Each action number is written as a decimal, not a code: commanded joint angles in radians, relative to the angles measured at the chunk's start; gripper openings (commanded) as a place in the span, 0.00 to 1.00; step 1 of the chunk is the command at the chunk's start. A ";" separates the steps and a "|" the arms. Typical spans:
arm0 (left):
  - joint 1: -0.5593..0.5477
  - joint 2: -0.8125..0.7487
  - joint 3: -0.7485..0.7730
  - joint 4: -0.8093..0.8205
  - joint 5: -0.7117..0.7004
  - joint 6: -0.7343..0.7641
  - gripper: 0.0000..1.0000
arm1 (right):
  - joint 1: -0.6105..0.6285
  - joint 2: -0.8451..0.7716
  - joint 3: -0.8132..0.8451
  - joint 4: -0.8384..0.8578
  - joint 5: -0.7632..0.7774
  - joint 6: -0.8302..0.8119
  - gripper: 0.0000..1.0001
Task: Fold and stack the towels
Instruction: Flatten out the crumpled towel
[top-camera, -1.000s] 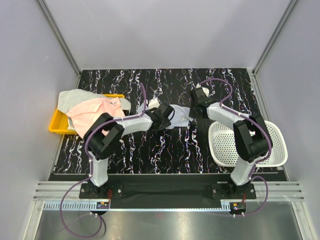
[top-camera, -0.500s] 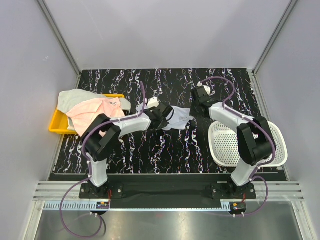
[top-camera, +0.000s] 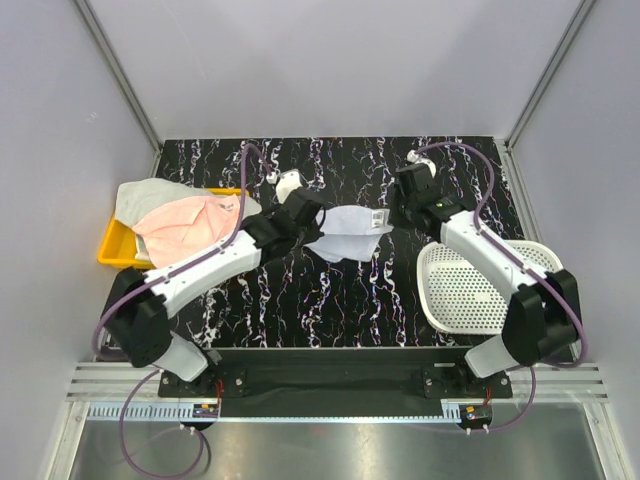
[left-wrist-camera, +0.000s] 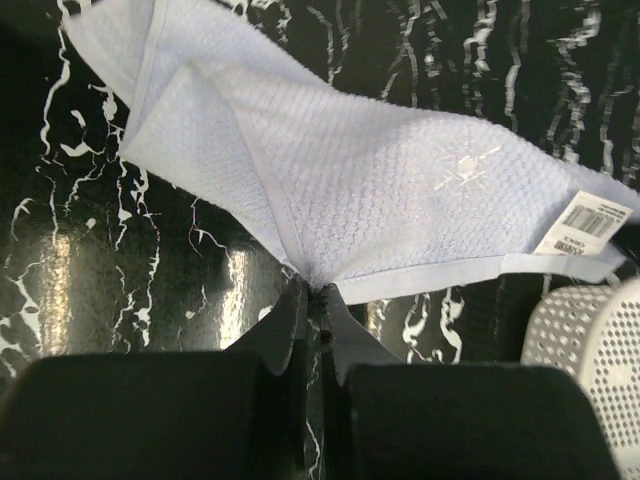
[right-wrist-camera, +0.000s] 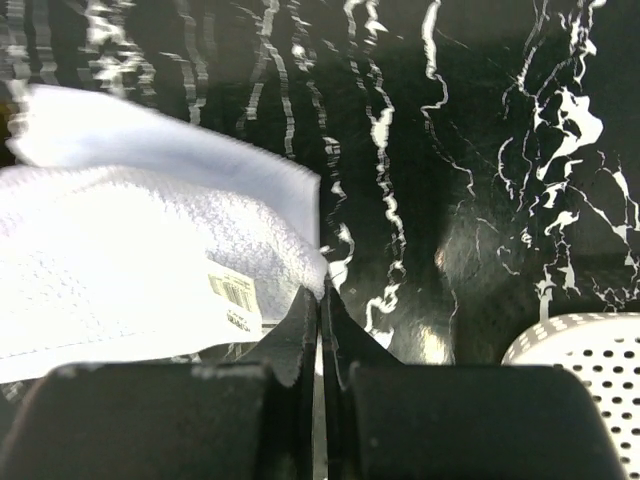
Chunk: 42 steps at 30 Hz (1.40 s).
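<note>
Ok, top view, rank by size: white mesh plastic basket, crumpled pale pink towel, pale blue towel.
1. white mesh plastic basket
2. pale pink towel
3. pale blue towel
Towels nearly alike; order unsure.

Waffle-textured pale blue cloth towel (left-wrist-camera: 340, 190), glossy black marbled table (left-wrist-camera: 100, 290), perforated white plastic basket (left-wrist-camera: 590, 330)

The left end effector (left-wrist-camera: 313, 292) pinches the pale blue towel (left-wrist-camera: 340, 180).

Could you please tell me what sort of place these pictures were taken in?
Probably a robotics lab test cell: plain grey panel walls in aluminium framing enclose a black marble-patterned tabletop, which holds a yellow plastic tray of soft cloth towels and a white mesh plastic basket.
</note>
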 joint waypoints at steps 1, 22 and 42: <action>-0.042 -0.117 0.029 -0.052 -0.042 0.124 0.00 | 0.000 -0.123 0.075 -0.059 -0.043 -0.039 0.00; -0.222 -0.432 0.469 -0.240 -0.010 0.466 0.00 | 0.000 -0.352 0.584 -0.336 -0.297 -0.116 0.00; 0.261 -0.047 0.526 -0.042 0.335 0.348 0.00 | -0.078 0.145 0.605 -0.126 -0.359 -0.068 0.00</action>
